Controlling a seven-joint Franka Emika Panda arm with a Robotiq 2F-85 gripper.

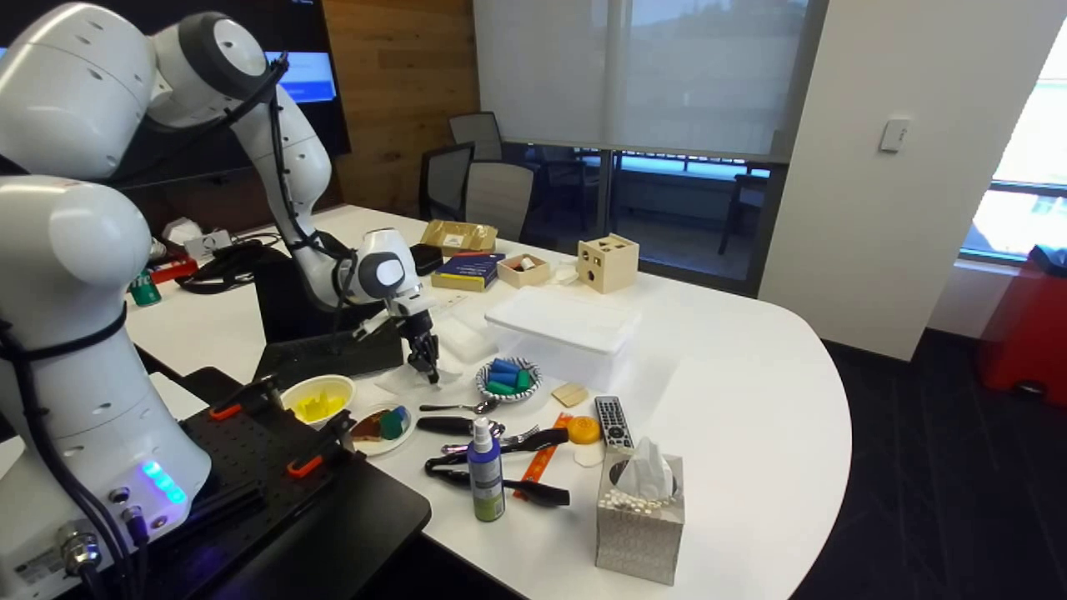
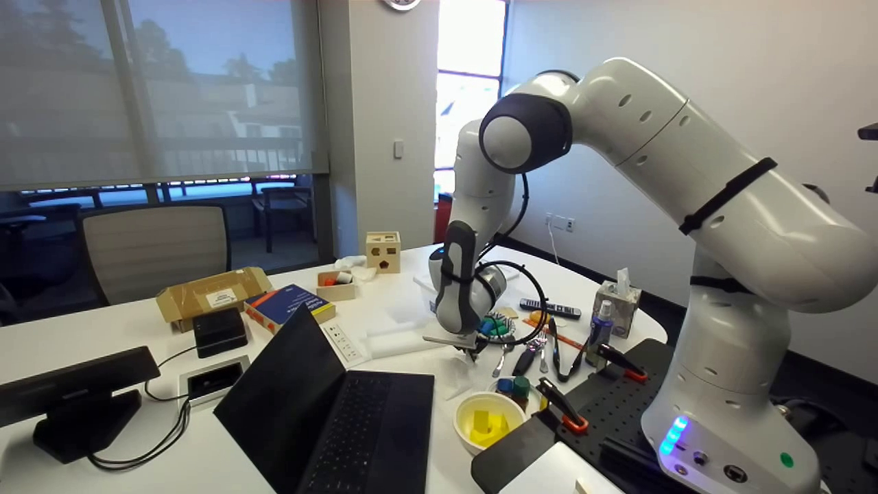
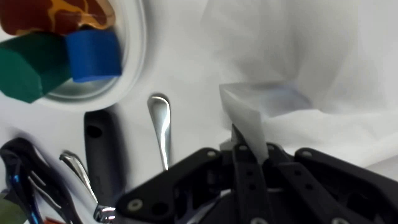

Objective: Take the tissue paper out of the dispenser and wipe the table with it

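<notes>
My gripper [image 1: 432, 377] is low over the white table [image 1: 742, 400], between the laptop and a striped bowl. It is shut on a sheet of white tissue paper [image 1: 402, 380], which spreads crumpled over the table under the fingers. In the wrist view the tissue paper [image 3: 314, 62] runs from between the fingertips [image 3: 253, 147] to the upper right. It also shows under the gripper [image 2: 472, 353] as a faint sheet [image 2: 454, 376]. The grey dispenser [image 1: 638, 533] stands upright near the table's front edge, with another tissue sticking up from its slot; it also shows in an exterior view [image 2: 625, 312].
A white bowl with yellow pieces [image 1: 338, 385], a plate with blocks [image 1: 392, 447] and the striped bowl [image 1: 533, 385] surround the gripper. A spoon [image 3: 161, 118], tongs [image 1: 542, 496], spray bottle [image 1: 486, 475], lidded box [image 1: 567, 321] and laptop [image 2: 374, 432] are nearby.
</notes>
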